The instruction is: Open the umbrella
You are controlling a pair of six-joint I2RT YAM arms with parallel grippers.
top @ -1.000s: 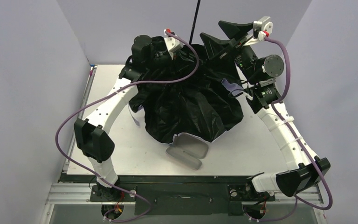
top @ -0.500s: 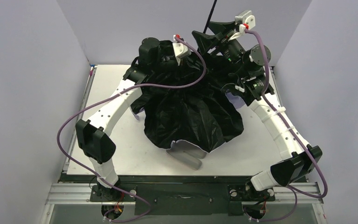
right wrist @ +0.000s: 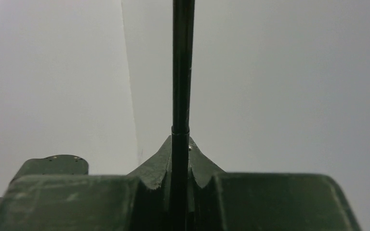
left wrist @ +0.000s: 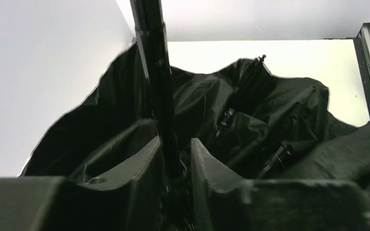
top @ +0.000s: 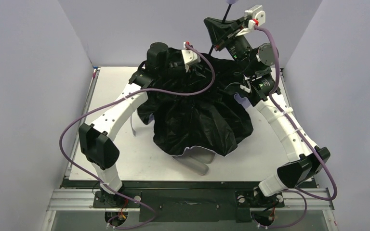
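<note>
The umbrella (top: 197, 120) sits inverted in the middle of the worktop (top: 125, 154). Its canopy (left wrist: 250, 110) is slumped in a crumpled dome with the black lining outward, and its thin shaft (right wrist: 180, 62) rises up and back toward the rear wall. Both arms hold that shaft. The left gripper (left wrist: 176, 154) is low down among the folds, with its jaws drawn in close around the shaft where it leaves the fabric. The right gripper (right wrist: 179, 149) is higher up, its jaws pinched onto the bare shaft just below a joint between sections. The step in hand looks like spreading the two grips apart along the shaft so the ribs can swing out and lock. To do that well, the pull should run straight along the shaft's axis, since any sideways load could bend so slender a tube. One grip should stay firm while the other carries the sliding part. The hanging fabric needs room to flare, and it may snag on the arms or on the case (top: 198, 165) at the canopy's near edge. Much is hidden. The fabric covers the runner and ribs, so I cannot tell whether the left jaws bear on the runner or only on the shaft, nor how close the catch is. The pale shape at the top edge of the overhead view is probably the handle (top: 231, 2), but it is cut off. The canopy also covers part of the case, and the lavender outer side shows only as thin slivers at the hem.
</note>
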